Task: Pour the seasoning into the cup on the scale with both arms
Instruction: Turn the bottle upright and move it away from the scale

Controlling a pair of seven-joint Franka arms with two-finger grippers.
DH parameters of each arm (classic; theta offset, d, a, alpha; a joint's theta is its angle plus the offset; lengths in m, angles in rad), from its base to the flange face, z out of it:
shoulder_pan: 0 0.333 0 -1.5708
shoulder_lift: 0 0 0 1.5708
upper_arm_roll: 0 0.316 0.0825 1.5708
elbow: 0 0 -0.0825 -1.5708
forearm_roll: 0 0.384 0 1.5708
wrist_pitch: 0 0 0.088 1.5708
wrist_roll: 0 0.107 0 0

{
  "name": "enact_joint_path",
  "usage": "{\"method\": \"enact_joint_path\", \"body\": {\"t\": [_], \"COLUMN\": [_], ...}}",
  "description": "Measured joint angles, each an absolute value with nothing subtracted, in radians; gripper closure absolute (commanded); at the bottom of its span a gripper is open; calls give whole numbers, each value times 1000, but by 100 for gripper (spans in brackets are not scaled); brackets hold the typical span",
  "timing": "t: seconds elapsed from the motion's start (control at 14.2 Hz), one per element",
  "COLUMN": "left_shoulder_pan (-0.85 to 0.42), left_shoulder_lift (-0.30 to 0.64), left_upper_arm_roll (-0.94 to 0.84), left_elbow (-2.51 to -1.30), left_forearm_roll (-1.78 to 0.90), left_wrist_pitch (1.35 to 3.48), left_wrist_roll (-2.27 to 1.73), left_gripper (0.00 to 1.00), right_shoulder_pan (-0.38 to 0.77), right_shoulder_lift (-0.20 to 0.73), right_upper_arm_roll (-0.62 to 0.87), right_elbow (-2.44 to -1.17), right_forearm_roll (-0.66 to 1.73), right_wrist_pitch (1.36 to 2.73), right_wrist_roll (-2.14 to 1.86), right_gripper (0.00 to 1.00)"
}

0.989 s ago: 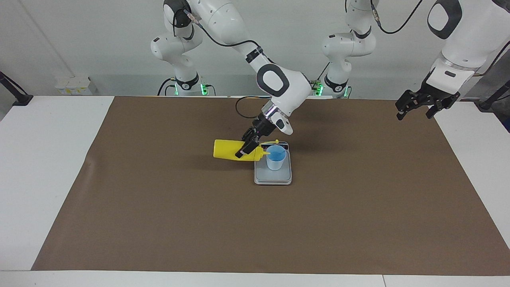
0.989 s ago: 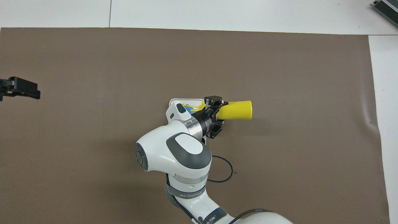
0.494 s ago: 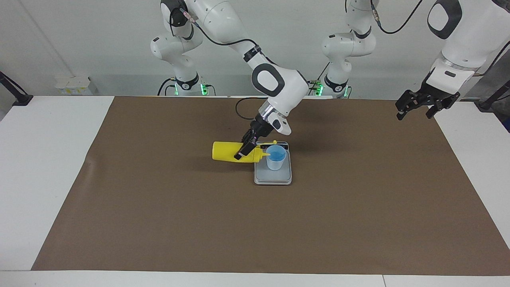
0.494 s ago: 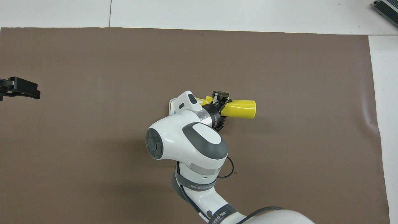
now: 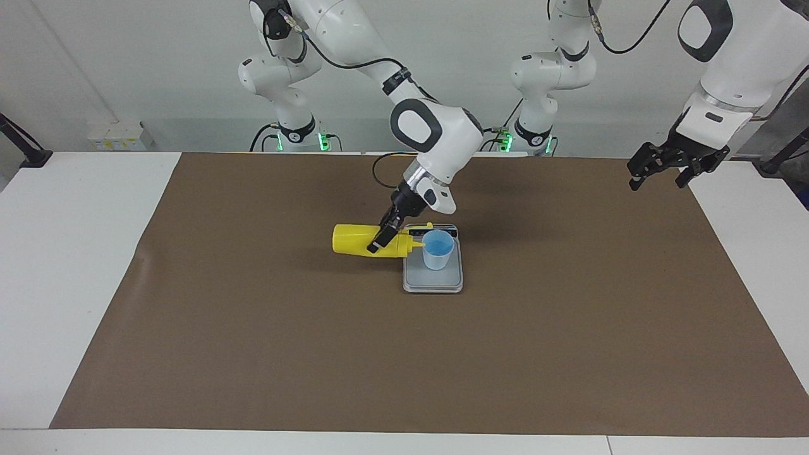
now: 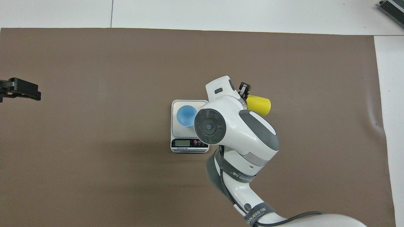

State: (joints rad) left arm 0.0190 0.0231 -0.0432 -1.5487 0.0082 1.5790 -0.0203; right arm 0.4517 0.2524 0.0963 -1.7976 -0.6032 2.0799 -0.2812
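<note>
The yellow squeeze bottle (image 5: 366, 242) is held on its side by the right claw (image 5: 381, 241), clamped near the nozzle end. Its long axis runs level along the table (image 5: 569, 354), nozzle at the rim of the light-blue cup (image 5: 437, 249), base toward the right arm's end. The cup stands on the scale (image 5: 433, 281). The left claw (image 5: 657, 172) waits open, well apart.

A brown mat (image 5: 253, 354) is laid flat over most of a white table (image 5: 76, 253), whose bare surface is left exposed along the edges. A crease in the mat is seen near its edge on the right arm's side. A grey device (image 6: 393, 8) is partly seen at a table corner, farthest from the robots.
</note>
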Motion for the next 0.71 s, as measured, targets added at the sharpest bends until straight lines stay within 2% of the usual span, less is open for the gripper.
{"method": "enact_joint_path", "body": {"t": [0.42,0.71], "left_shoulder_pan": [19,19], "left_shoulder_lift": [23,23], "left_upper_arm_roll": [-43,-43], "left_elbow": [-1549,-1549], "left_forearm_roll": [8,8], "left_wrist_pitch": [1579,1579], "left_wrist_roll": [-20,-20], "left_gripper": [0,0], "right_shoulder_pan": [303,216], "right_shoulder_lift": [186,150], "right_upper_arm_roll": [95,95], "right_elbow": [-1940,-2108], "right_forearm_roll": [-406,-352], "right_wrist_pitch": [2382,2653], "right_wrist_roll": [-308,-312], "right_gripper": [100,100]}}
